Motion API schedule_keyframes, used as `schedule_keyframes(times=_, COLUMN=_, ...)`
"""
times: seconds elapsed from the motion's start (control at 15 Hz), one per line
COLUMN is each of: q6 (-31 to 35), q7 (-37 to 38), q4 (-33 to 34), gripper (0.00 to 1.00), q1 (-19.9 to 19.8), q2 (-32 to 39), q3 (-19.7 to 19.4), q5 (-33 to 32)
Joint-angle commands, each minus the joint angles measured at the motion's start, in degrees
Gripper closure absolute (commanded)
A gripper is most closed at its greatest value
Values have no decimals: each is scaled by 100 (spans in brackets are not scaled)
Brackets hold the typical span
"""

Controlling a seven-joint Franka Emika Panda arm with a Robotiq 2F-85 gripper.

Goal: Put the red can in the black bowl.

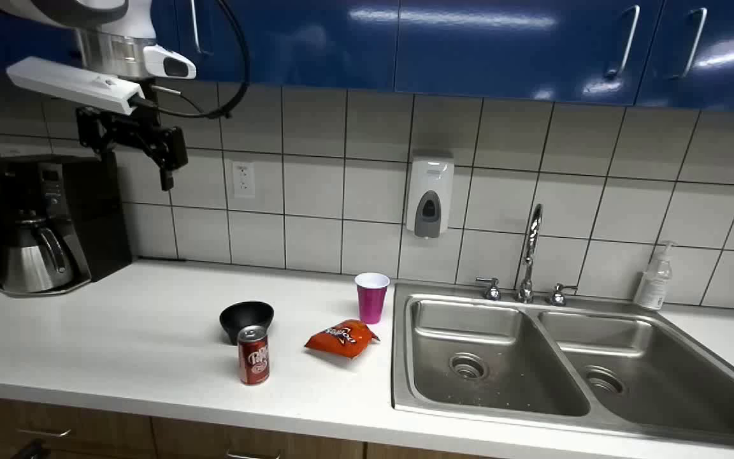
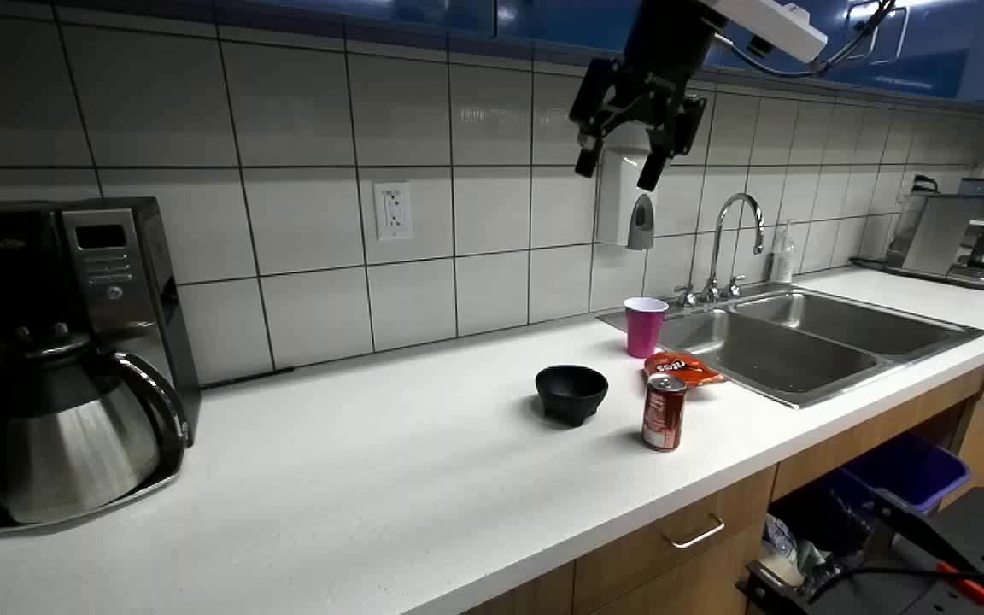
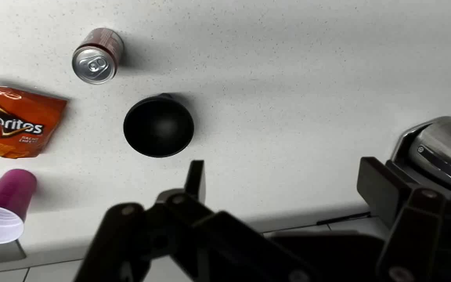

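Hand (image 2: 619, 168): positioned high above the white table (image 2: 287, 478), well apart from everything on it. Configured with fingers (image 3: 378, 186) spread wide and tips directed downward. Visible between the two fingertips in the wrist view: a strip of table surface.

Red can (image 1: 254, 357): upright on the table, silvery top facing up, light lettering on the side. Located outside the black bowl (image 2: 571, 408), near it but apart, and closer to the front edge of the table. Overlaps the lower part of the bowl along the line of sight in an exterior view; separated from it by a patch of table surface in the wrist view.

Black bowl: upright on short feet, opening facing up.

Snack bag (image 2: 687, 368): orange-red, lying near the can, lettering up; partly covered by the can in an exterior view.

Pink-purple cup (image 1: 372, 305): upright, white inside, behind the snack bag and just beside the steel sink (image 1: 401, 363).

Coffee maker (image 2: 120, 273) with steel carafe (image 2: 82, 448): on the far side of the bowl from the sink, well apart from both.

Mounted on the tiled wall (image 1: 313, 185): electrical outlet (image 1: 243, 179) and white soap dispenser (image 2: 616, 213), partly covered by the hand in an exterior view.

Fitted at the rear of the sink: chrome faucet (image 1: 530, 255) with two side handles. Near the rear rim: clear pump bottle (image 1: 655, 284).
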Motion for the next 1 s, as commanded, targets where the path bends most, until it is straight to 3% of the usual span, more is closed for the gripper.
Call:
schedule_keyframes(times=0.0, q6=-23, q7=-18, q4=13, gripper=0, q1=-51, q2=2, q3=48, q5=28)
schedule_keyframes(times=0.6, q6=-23, q7=-18, q4=13, gripper=0, q1=-51, q2=2, q3=48, q5=28)
schedule_keyframes(times=0.93, q6=286, q7=-216, q4=-317, gripper=0, q1=-101, q2=-124, q3=-68, q5=6)
